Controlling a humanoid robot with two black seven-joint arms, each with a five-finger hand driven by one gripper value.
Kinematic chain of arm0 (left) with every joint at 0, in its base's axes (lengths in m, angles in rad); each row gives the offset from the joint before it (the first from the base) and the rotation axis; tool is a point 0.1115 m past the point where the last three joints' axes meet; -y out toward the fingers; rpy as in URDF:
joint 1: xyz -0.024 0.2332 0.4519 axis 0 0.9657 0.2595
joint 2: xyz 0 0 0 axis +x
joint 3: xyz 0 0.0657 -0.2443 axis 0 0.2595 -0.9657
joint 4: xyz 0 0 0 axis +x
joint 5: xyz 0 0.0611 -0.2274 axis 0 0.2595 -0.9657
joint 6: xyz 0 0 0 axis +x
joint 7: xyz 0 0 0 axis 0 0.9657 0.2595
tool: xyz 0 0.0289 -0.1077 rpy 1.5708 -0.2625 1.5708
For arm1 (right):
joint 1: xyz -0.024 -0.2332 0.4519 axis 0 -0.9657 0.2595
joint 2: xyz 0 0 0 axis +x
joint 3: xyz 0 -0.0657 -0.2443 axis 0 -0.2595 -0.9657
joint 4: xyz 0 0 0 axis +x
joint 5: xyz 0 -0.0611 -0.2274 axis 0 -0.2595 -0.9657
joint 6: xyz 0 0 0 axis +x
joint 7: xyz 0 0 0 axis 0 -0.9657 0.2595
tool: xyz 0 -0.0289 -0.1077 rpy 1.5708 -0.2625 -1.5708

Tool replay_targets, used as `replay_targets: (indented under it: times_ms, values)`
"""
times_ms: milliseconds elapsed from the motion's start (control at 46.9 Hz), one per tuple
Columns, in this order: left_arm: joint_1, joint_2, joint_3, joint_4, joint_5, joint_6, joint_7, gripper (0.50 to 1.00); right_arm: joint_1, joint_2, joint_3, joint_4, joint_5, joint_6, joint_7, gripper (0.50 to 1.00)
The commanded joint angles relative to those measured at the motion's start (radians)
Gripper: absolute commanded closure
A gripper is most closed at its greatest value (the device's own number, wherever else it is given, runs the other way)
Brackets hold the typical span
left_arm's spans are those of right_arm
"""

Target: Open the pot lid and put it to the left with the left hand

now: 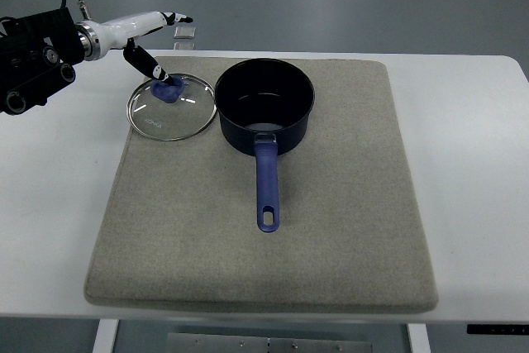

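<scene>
The glass lid [171, 113] with a blue knob [165, 89] lies flat on the grey mat [331, 229], just left of the pot. The dark blue pot [266, 105] stands uncovered mid-mat, its blue handle [266, 188] pointing toward the near edge. My left hand [173, 47] hovers over the lid's far side with its fingers spread. The black-tipped thumb [149, 64] reaches down to the knob's top, while another finger [165, 18] points right, well away from the lid. Nothing is held in it. The right arm does not show.
The mat covers most of a white table [479, 121]. A small grey block [186, 34] shows past the table's far edge, just beyond the mat's far left corner, under the hand. The left arm's black body [29, 59] sits at the left edge.
</scene>
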Motion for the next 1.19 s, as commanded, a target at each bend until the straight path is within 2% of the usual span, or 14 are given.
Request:
replay_targets:
  times_ms: [0, 277, 533, 768, 1024, 1173]
  values:
    - [0.001, 0.0, -0.001, 0.0, -0.06, 0.001, 0.001, 0.508, 0.0, 0.0, 0.0, 0.0, 0.001, 0.0, 0.0, 0.583]
    - [0.011, -0.001, -0.003, 0.05, -0.45, -0.036, 0.008, 0.508, 0.0, 0.0, 0.0, 0.0, 0.001, 0.0, 0.0, 0.583]
    - [0.033, -0.024, -0.01, 0.122, -0.752, -0.18, 0.009, 0.506, 0.0, 0.0, 0.0, 0.0, -0.001, 0.0, 0.0, 0.583]
    - [0.063, -0.029, -0.084, 0.181, -0.922, -0.37, 0.021, 0.508, 0.0, 0.0, 0.0, 0.0, 0.001, 0.0, 0.0, 0.583]
    - [0.157, -0.027, -0.337, 0.196, -0.962, -0.525, 0.129, 0.508, 0.0, 0.0, 0.0, 0.0, -0.001, 0.0, 0.0, 0.583]
    - [0.192, -0.027, -0.435, 0.196, -0.967, -0.552, 0.189, 0.506, 0.0, 0.0, 0.0, 0.0, -0.001, 0.0, 0.0, 0.583]
